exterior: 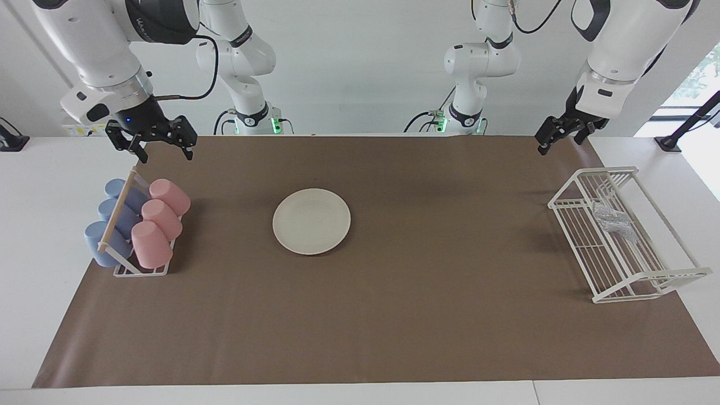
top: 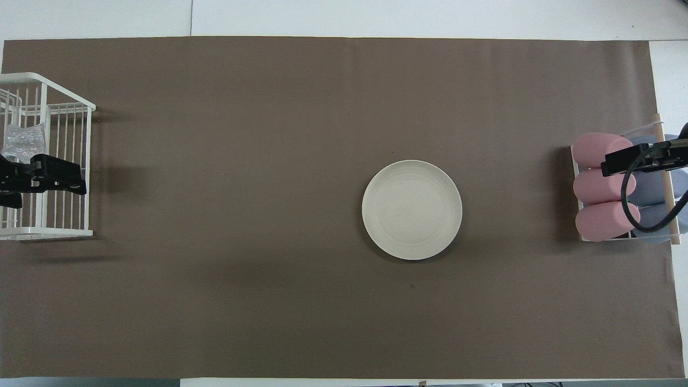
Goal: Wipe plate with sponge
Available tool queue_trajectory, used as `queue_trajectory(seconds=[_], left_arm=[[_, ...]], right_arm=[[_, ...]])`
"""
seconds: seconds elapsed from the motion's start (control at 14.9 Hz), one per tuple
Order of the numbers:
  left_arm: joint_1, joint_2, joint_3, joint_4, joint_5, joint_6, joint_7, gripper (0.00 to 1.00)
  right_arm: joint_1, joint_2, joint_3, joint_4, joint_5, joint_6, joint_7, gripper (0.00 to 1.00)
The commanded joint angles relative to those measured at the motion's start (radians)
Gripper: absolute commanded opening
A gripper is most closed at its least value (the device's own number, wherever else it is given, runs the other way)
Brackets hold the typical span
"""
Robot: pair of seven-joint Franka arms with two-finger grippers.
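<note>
The cream-white plate (exterior: 311,220) lies flat on the brown mat, a little toward the right arm's end of the table; it also shows in the overhead view (top: 411,209). The silvery mesh sponge (exterior: 613,219) lies inside the white wire rack (exterior: 647,278) at the left arm's end, also seen in the overhead view (top: 24,141). My left gripper (exterior: 559,143) hangs open and empty in the air over that rack's end nearer the robots (top: 43,183). My right gripper (exterior: 164,152) is open and empty, up over the cup rack (top: 645,156).
A small rack (exterior: 140,273) at the right arm's end holds three pink cups (exterior: 160,222) and three blue cups (exterior: 109,225) on their sides. The brown mat (exterior: 394,315) covers most of the white table.
</note>
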Motion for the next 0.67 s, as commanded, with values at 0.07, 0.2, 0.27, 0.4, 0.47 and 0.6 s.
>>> queue_trajectory(seconds=[0.07,0.2,0.27,0.4,0.47,0.6], left_arm=[[0.009,0.008,-0.006,-0.06,-0.046,0.072,0.033,1.0],[0.014,0.047,-0.017,-0.04,-0.046,0.077,0.027,1.0],[0.015,0.058,-0.02,-0.032,-0.043,0.068,0.027,1.0],[0.009,0.057,-0.017,-0.022,-0.031,0.057,0.027,1.0],[0.009,0.054,-0.017,-0.025,-0.028,0.052,0.027,1.0],[0.018,0.054,-0.019,-0.02,-0.032,0.054,0.023,1.0]], right_arm=[[-0.007,0.009,0.003,0.015,-0.015,-0.006,-0.015,1.0],[-0.007,0.009,0.003,0.015,-0.015,-0.005,-0.015,1.0],[-0.007,0.009,0.003,0.015,-0.015,-0.005,-0.013,1.0],[-0.002,0.009,0.003,0.015,-0.015,-0.005,-0.004,1.0],[0.001,0.009,0.003,0.017,-0.015,-0.003,0.007,1.0],[0.003,0.01,0.006,0.018,-0.013,0.001,0.024,1.0]])
